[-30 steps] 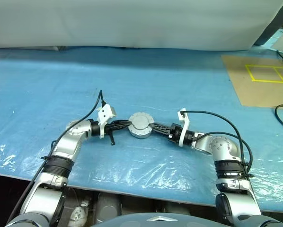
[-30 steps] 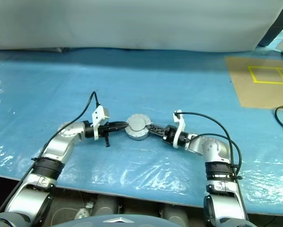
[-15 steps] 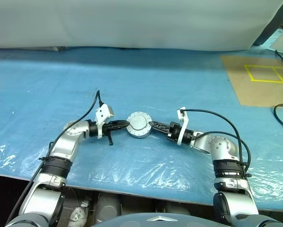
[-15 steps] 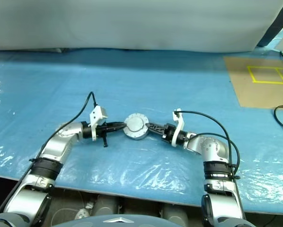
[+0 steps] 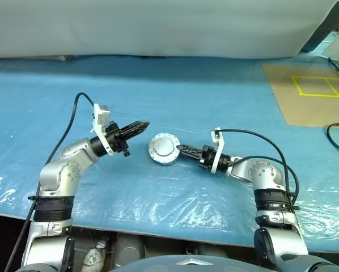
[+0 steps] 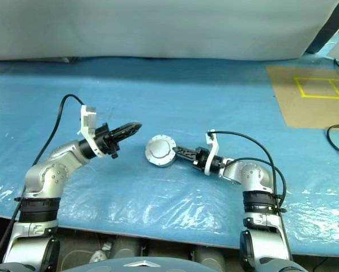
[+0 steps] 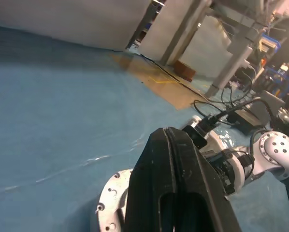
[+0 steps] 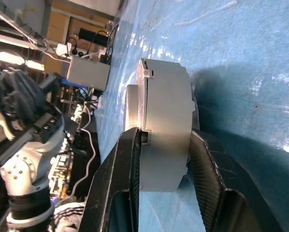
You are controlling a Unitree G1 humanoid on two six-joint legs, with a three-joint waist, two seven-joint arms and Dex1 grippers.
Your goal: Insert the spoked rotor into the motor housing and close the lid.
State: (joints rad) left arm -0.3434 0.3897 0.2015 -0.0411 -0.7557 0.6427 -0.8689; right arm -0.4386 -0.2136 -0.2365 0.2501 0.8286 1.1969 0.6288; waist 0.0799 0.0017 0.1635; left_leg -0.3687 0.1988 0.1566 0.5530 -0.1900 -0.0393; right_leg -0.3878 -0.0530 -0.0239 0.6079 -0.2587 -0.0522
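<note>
A blue plastic-sheeted table (image 5: 215,96) stretches across the scene, with a brown cardboard sheet (image 5: 305,96) marked in yellow tape at its far right corner. Near the middle of the table, the closed motor housing (image 5: 164,149) lies flat on the sheet as a round silver puck, its lid on and ringed by small screws, and neither windings nor rotor can be seen. The right gripper (image 5: 182,149) reaches in level from the right, and the right wrist view shows its jaws straddling the housing's thick side wall, one black finger pressed to the lid face and the other to the underside. The left gripper (image 5: 140,124) hangs in the air up and to the left of the housing, well clear of it, its jaws shut tight together and holding nothing. The housing looks like solid machined metal, so it is probably stiff and fairly heavy for its size, with a smooth rim that could slip on the glossy sheet. The flat faces across its thickness, where the right jaws sit, appear the surest place to hold it.
</note>
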